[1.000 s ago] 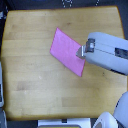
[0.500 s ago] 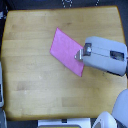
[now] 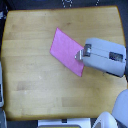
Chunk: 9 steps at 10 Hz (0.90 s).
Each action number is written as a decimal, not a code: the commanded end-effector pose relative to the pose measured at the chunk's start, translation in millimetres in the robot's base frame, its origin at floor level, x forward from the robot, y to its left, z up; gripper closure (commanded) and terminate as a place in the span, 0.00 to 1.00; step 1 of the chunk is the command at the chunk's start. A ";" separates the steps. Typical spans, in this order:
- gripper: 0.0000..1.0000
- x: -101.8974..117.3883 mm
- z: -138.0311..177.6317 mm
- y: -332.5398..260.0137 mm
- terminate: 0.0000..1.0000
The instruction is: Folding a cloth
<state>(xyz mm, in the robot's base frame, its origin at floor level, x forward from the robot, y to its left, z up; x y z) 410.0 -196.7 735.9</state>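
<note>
The cloth (image 3: pixel 67 57) lies flat on the wooden table (image 3: pixel 30 85), a little toward the exterior view's right of the middle, set at a slant: its long axis runs from the upper corner, near the table's centre top, down to the lower corner on the exterior view's right. The arm comes in from that same right side, and the gripper (image 3: pixel 79 54) sits over the cloth's right edge, roughly midway along it, with the bulk of the cloth spreading away from the tips toward the exterior view's left. The picture is coarse here, so whether the fingers are apart, together or pinching the fabric cannot be told; the edge may be slightly lifted under them, but that is only a guess. No fold shows yet, so the task looks to be at its start. If that edge is in hand, the fold would go along the long way, carrying it over toward the far short edge.
</note>
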 end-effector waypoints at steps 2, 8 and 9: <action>1.00 -20.1 -4.9 -8.7 0.00; 1.00 -15.8 -5.8 1.5 0.00; 1.00 -15.7 -6.9 3.9 0.00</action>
<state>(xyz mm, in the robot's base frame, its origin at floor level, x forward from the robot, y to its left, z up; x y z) 393.5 -202.7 730.4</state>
